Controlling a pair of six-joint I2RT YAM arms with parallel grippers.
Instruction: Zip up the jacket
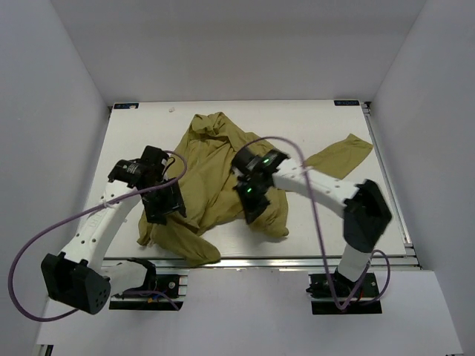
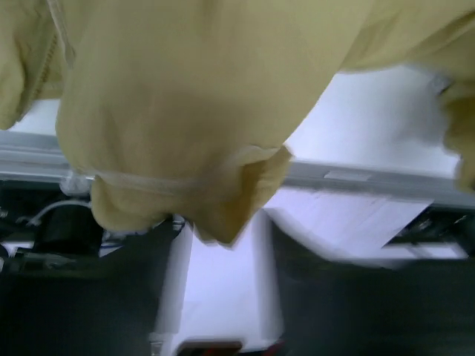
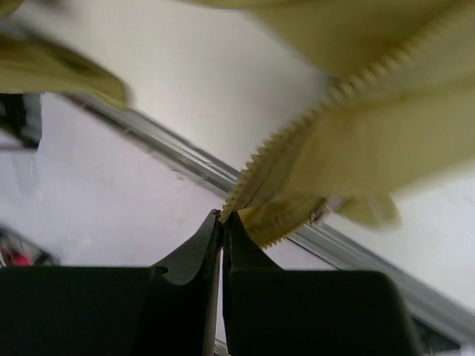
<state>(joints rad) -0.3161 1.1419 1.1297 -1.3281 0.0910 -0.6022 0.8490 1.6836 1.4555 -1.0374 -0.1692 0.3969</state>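
White tabletop [image 1: 141, 126] with metal edge rail [image 1: 297, 261], plain white walls [image 1: 44, 89] around.

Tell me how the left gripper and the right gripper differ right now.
The right gripper has its fingers shut on the toothed zipper edge of the jacket. The wrist view of the left gripper is too blurred to tell its state. The right gripper sits near the jacket's middle, the left gripper at its left side. Both hang over the fabric.

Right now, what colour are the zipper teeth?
The zipper teeth are mustard-olive like the jacket; best in the right wrist view.
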